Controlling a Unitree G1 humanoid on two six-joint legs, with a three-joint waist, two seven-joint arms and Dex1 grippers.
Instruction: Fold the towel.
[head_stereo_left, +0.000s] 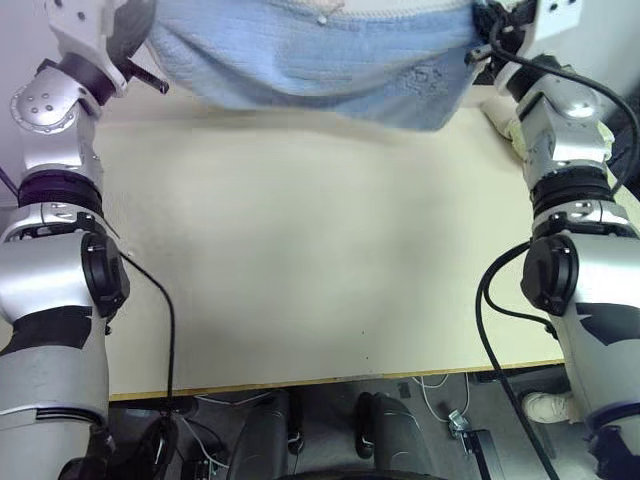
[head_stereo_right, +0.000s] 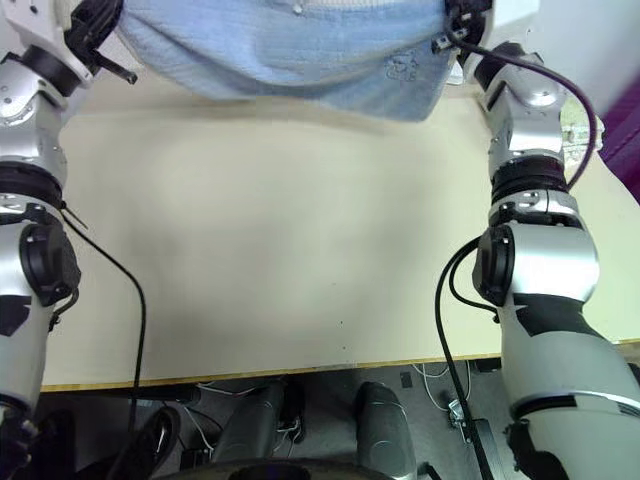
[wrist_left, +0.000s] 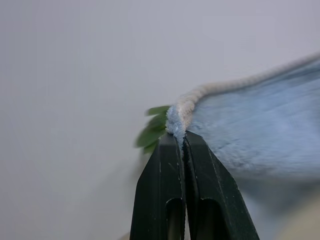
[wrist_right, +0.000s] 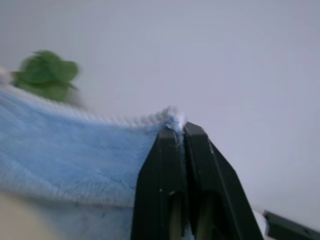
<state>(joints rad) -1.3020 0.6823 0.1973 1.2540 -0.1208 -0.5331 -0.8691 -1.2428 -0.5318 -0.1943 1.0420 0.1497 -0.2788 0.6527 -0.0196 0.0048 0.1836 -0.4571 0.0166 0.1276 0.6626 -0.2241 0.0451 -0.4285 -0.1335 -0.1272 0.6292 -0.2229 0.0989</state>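
Near: pale table (head_stereo_left: 300, 280), bare across its near and middle stretch. Far side: the towel (head_stereo_left: 320, 55), light blue with white edging, hangs stretched between both raised arms, its lower edge sagging just above the far part of the table. Left gripper (wrist_left: 181, 136) pressed together, pinching one upper corner at the white hem. Right gripper (wrist_right: 180, 131) likewise pinching the other corner. Green blur (wrist_right: 47, 74) beyond the towel edge, possibly leaves; too soft to tell.
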